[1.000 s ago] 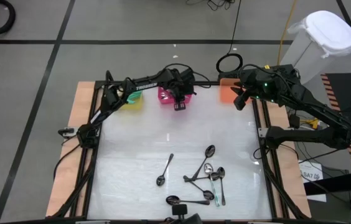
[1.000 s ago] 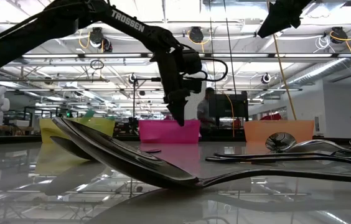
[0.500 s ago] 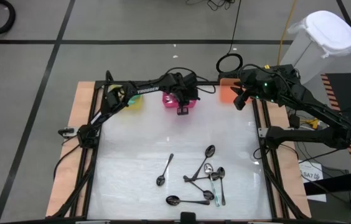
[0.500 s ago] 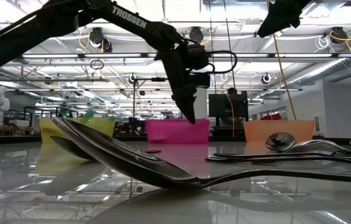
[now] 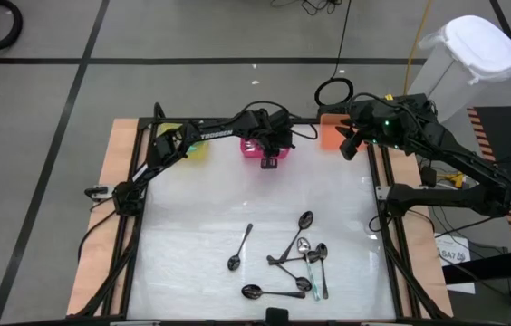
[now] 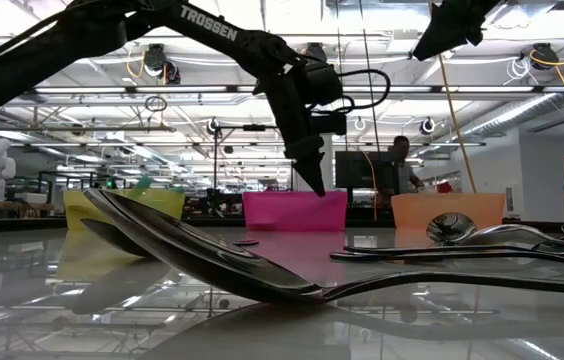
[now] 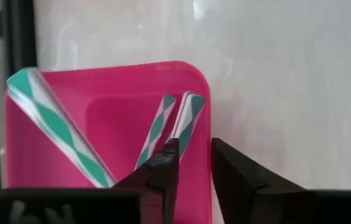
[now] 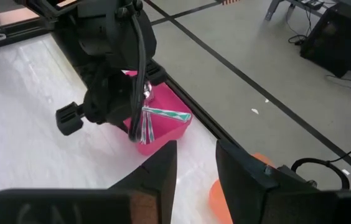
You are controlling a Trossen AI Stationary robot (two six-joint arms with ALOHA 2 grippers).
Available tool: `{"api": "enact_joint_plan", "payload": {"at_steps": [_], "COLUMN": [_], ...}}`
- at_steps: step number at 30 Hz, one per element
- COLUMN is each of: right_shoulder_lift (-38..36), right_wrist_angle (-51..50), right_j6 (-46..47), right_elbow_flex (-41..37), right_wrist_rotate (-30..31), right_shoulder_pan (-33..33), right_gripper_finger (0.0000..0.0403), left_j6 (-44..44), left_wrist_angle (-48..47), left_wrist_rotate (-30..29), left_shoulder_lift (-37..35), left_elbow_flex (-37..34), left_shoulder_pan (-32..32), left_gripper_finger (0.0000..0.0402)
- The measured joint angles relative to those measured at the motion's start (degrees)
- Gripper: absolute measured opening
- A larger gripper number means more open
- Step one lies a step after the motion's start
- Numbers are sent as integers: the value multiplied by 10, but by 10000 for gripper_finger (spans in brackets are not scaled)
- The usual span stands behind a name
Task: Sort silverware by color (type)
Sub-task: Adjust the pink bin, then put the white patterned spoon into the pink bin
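Three teal-striped spoon handles [image 7: 57, 121] stick up out of the pink bin [image 5: 257, 148], leaning on its walls. My left gripper [image 7: 194, 165] hangs over the bin's right end [image 6: 319, 188], pointing steeply down, open. One handle [image 7: 188, 121] ends just beyond one fingertip. More silverware lies flat on the table: a dark spoon [image 5: 240, 247], a crossed cluster [image 5: 301, 258] and another spoon [image 5: 269, 292]. My right gripper [image 8: 194, 163] waits raised at the far right [image 5: 348, 149], open, with nothing between its fingers. My left gripper stands open, coming from above over the pink bin. A teal-striped handle [image 7: 182, 134] runs down behind one fingertip [image 7: 168, 155]. Whether that finger touches the handle, I cannot tell; the other finger stands clear of it.
A yellow bin [image 5: 192, 148] stands left of the pink one and an orange bin [image 5: 330, 136] right of it, all along the far edge. A large dark spoon [image 6: 212, 260] lies right in front of the low camera. A black frame borders the table.
My left gripper has gone toward the table's right edge along the far side and has turned a little about its own axis. The pink bin has slid a short way to the right with it; the yellow and orange bins have stayed put.
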Motion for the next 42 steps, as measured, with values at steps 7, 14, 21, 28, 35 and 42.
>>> {"api": "enact_joint_plan", "payload": {"at_steps": [7, 14, 21, 28, 35, 42], "right_shoulder_lift": [0, 0, 0, -14, -8, 36], "right_wrist_angle": [-6, -48, -150, -196, -185, -110], "right_j6": [2, 22, 131, 281, 358, 448], "right_elbow_flex": [0, 0, 0, 0, 0, 0], "right_wrist_rotate": [-1, -28, -77, -80, -92, -44], "right_shoulder_pan": [0, 0, 1, 31, 144, 288], "right_gripper_finger": [109, 109, 109, 109, 109, 109], "left_j6": [-121, -246, -289, -300, -343, -386], "left_wrist_angle": [-97, -175, -216, -223, -298, -327], "left_wrist_rotate": [-44, -35, -9, 36, -10, -66], "left_shoulder_lift": [-1, -29, -40, -40, -40, -39], "left_elbow_flex": [84, 145, 148, 148, 133, 95], "left_shoulder_pan": [2, 0, -27, -76, -147, -241], "left_gripper_finger": [114, 115, 115, 115, 115, 115]}}
